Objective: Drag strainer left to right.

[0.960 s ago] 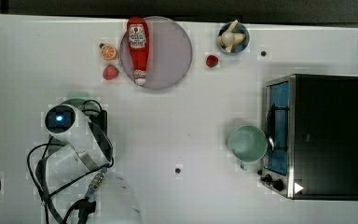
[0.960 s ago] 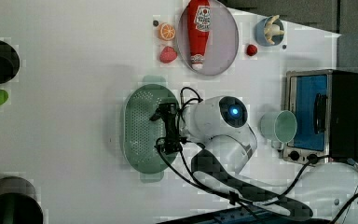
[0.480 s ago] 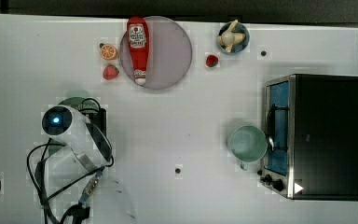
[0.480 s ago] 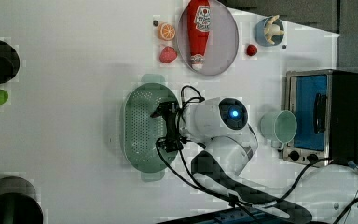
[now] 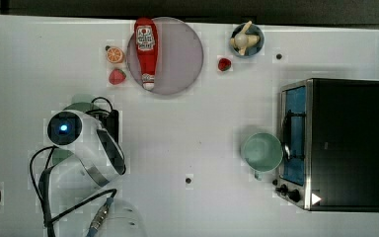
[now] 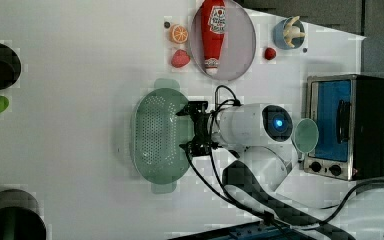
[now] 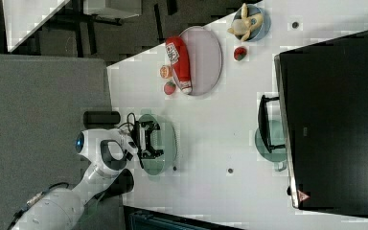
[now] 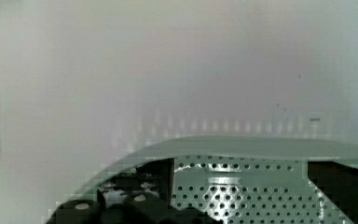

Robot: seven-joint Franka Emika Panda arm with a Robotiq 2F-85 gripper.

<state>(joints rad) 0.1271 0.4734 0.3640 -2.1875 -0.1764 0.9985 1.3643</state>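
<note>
The strainer (image 6: pixel 157 135), a pale mint-green oval dotted with holes, lies on the white table (image 6: pixel 70 150) left of centre in the left view. My gripper (image 6: pixel 189 127) hangs open over the strainer's edge on the arm side, one black finger to each side and nothing between them. In the right view the gripper (image 7: pixel 146 139) sits over the strainer (image 7: pixel 165 143). The wrist view has the holed basin (image 8: pixel 242 191) and far rim close below, with dark fingers (image 8: pixel 161 175) at either side. In the top view my arm covers most of the strainer (image 5: pixel 81 102). Whether the fingers touch it I cannot tell.
A mint-green cup (image 5: pixel 261 152) stands beside a toaster oven (image 5: pixel 333 143) at the top view's right. At the back are a plate (image 5: pixel 177 59) with a ketchup bottle (image 5: pixel 145 47), an orange slice (image 5: pixel 114 54), a strawberry (image 5: pixel 117 76) and a bowl (image 5: pixel 246 39).
My hand has shifted a little towards the left view's right and changed its tilt. The strainer lies where it was and the jaws have stayed open.
</note>
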